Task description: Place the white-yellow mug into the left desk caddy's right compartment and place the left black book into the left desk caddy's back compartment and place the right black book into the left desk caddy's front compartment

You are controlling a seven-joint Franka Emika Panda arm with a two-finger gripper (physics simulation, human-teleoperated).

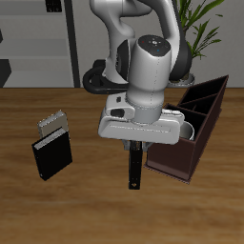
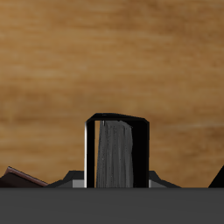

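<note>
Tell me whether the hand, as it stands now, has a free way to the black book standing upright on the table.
Probably not yet: the hand is already shut on another black book, hanging upright. The standing book itself is uncovered, with only a grey notebook behind it.

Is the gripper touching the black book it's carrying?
Touching. The wrist view shows the black book clamped upright in the gripper; the exterior view shows it hanging below the gripper.
</note>
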